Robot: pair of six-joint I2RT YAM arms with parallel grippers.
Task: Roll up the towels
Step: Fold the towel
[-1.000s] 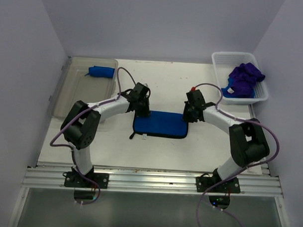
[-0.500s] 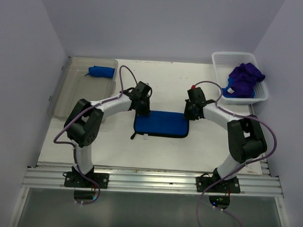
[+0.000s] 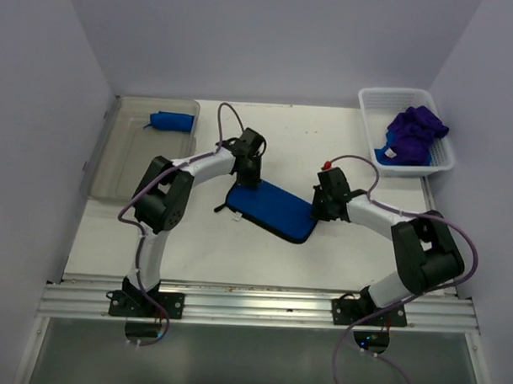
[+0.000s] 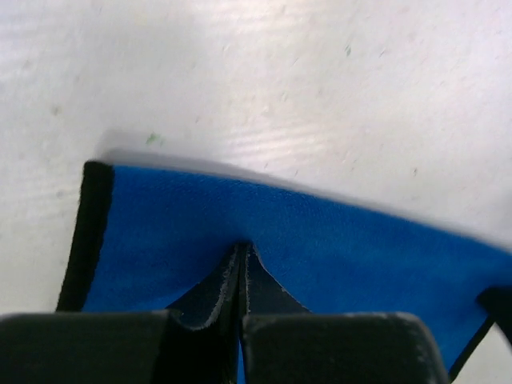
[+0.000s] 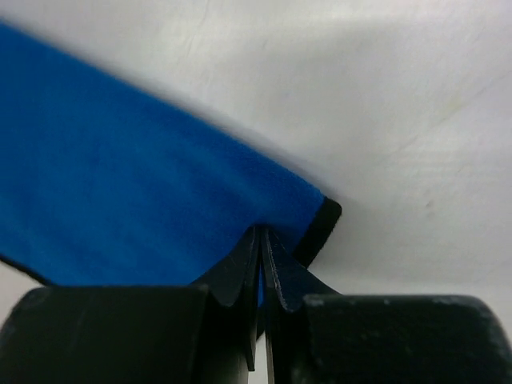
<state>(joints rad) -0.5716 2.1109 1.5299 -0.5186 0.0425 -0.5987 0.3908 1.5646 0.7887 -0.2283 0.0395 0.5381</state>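
The left black two-finger gripper [image 4: 242, 250] and right black two-finger gripper [image 5: 262, 232] are clamped on the blue cloth towel [image 3: 273, 211]. Both arms reach forward, wrists low.

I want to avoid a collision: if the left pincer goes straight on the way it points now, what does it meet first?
The left pincer is shut on the blue towel, so that comes first; beyond its far edge only white table shows. Its downward tilt is unclear.

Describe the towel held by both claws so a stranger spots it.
On the white table, between the arms, lies a blue towel. It alone is spread out, left claw and right claw pinching its ends; the rolled towel and purple heap sit aside.
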